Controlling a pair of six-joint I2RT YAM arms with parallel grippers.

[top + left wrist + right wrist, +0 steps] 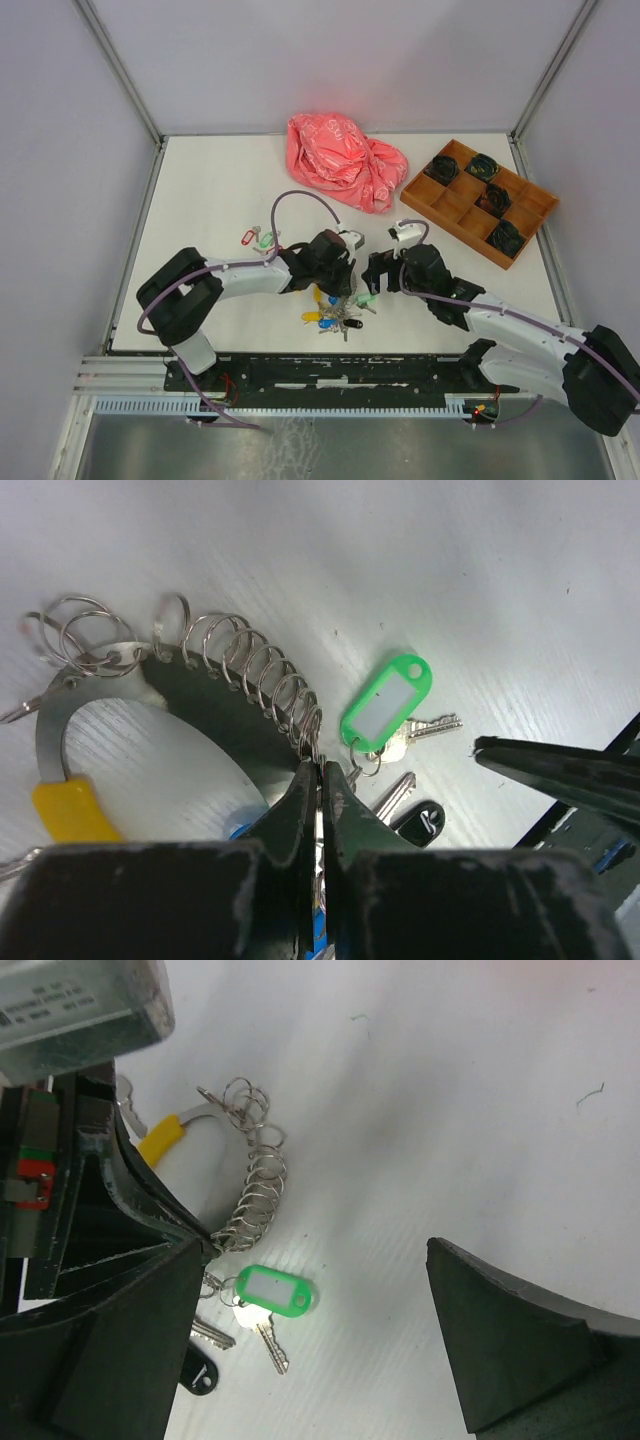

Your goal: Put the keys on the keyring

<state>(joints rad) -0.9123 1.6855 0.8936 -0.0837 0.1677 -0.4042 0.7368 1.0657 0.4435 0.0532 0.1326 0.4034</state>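
Left fingers (290, 820) are pressed right together, pinching the keyring (50, 730) at the end of its row of split rings (250, 665). The keyring is a flat, thin band of silver metal, bent in a wide curve away from those fingertips, with a smooth yellow sleeve (65, 810) on its far side. The thin wire split rings are strung along the band like a coil, packed close near the fingertips and looser further off.

Just to the right of the closed fingertips, a green-tagged key (388, 700) lies flat on the matte white worktop (450, 560). It has an oblong glossy plastic tag with a pale label window, and the small silver blade pokes out beyond it. A black rounded fob (420, 823) lies just beside it, nearer the camera.

Right fingers (520, 1350) are spread wide, dark blunt wedges gripping nothing. The green tag sits on the worktop between them, closer to the one nearest the left arm.

From above, both arms reach low and inward with wrists bent down, and the fingertips nearly meet over the heap of keys (335, 320), where yellow and blue tags show. Three loose tags, two red (247, 237) and one green (265, 238), lie just behind the left arm. Far beyond the fingers are a crumpled pink plastic bag (345, 160) and a brown compartment tray (478, 200).
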